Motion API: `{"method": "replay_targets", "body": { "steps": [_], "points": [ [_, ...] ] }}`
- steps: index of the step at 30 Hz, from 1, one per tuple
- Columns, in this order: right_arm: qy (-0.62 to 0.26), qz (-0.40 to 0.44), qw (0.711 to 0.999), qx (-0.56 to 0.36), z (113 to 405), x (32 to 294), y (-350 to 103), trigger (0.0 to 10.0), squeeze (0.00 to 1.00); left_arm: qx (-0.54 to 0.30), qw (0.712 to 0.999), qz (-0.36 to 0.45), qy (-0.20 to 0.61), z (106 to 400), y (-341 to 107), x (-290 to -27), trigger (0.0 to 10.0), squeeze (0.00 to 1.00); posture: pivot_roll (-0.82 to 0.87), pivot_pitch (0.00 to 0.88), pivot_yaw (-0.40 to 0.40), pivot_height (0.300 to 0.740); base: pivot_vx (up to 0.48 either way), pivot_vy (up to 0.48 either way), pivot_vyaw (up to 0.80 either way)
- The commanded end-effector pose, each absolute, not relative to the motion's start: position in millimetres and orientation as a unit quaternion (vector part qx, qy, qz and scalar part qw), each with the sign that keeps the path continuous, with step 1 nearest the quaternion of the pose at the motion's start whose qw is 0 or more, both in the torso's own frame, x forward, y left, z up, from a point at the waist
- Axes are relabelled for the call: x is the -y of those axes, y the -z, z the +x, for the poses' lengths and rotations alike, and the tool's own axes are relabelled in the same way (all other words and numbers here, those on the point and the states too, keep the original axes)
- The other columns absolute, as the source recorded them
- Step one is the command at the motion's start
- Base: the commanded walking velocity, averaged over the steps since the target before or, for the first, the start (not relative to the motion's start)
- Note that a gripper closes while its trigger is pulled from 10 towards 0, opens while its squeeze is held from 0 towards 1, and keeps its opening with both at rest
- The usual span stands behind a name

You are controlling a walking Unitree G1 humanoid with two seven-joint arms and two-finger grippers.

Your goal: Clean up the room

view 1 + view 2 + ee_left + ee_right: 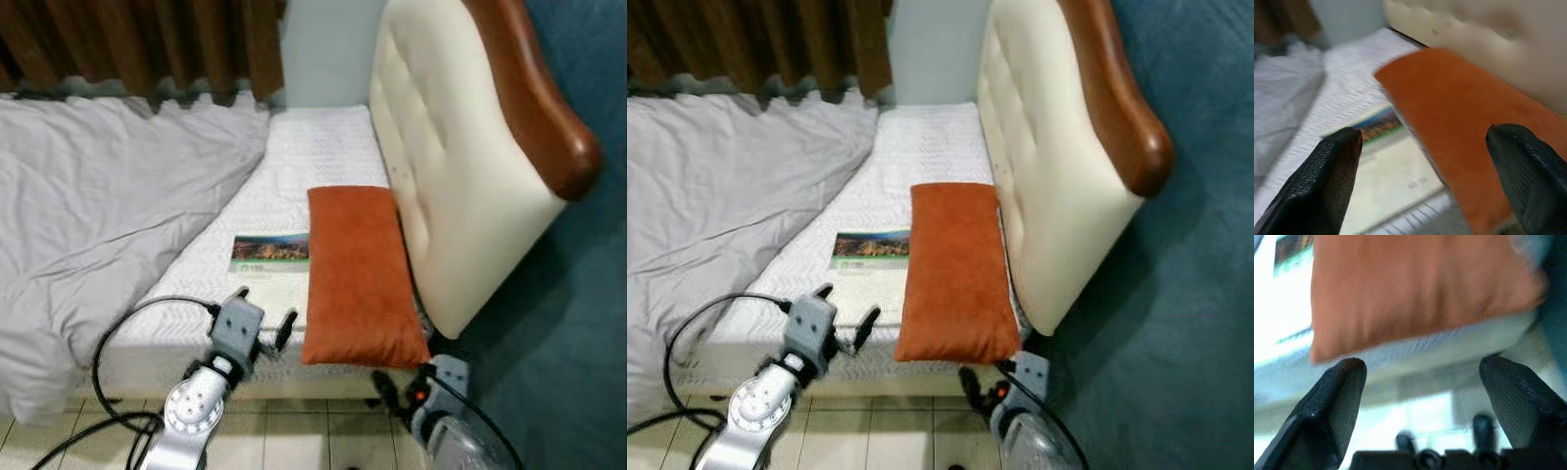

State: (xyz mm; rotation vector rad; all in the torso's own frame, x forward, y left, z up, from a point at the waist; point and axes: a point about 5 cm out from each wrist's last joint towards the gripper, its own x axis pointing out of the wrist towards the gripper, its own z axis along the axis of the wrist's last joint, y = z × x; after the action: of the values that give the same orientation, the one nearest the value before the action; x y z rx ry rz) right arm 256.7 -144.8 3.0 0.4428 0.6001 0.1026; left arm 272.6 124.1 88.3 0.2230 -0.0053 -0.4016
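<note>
Left pincer [265, 311] spread wide near booklet [269, 264], right pincer [1420, 382] wide below orange pillow [358, 274]

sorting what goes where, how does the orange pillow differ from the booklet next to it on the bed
The pillow is plain orange, soft and thick; the booklet is flat, thin and pale, with a printed landscape strip across its top. The pillow is longer and lies against the headboard, its near end overhanging the mattress edge; the booklet lies wholly on the mattress. Both lie flat, side by side, in front of the open left gripper.
</note>
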Motion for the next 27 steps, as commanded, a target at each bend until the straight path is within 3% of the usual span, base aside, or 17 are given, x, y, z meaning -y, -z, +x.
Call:
{"method": "replay_targets", "body": {
  "steps": [1,6,13,20,27],
  "points": [
    [-0.071,0.230,0.910,-0.338,249,138,12,10.0,0.00,-0.005,0.971,0.115,0.209,269,-82,-120,10.0,0.00,0.01,0.202,-0.031,0.740,0.000,0.000,0.00],
    [-0.091,0.200,0.893,-0.393,253,117,30,10.0,0.00,-0.002,0.973,0.124,0.193,266,-85,-130,10.0,0.00,0.07,0.236,-0.035,0.740,0.000,0.000,0.00],
    [-0.099,0.163,0.897,-0.399,263,111,30,10.0,0.00,0.000,0.976,0.130,0.177,258,-87,-141,10.0,0.00,0.13,0.253,-0.043,0.740,0.000,0.000,0.00],
    [-0.092,0.084,0.918,-0.377,285,117,19,10.0,0.00,0.004,0.978,0.131,0.163,252,-93,-146,10.0,0.00,0.18,0.261,-0.056,0.740,0.000,0.000,0.00],
    [-0.094,-0.015,0.932,-0.349,295,111,11,10.0,0.00,0.003,0.977,0.144,0.155,229,-111,-160,10.0,0.00,0.28,0.370,-0.019,0.740,0.000,0.000,0.00]
  ]
}}
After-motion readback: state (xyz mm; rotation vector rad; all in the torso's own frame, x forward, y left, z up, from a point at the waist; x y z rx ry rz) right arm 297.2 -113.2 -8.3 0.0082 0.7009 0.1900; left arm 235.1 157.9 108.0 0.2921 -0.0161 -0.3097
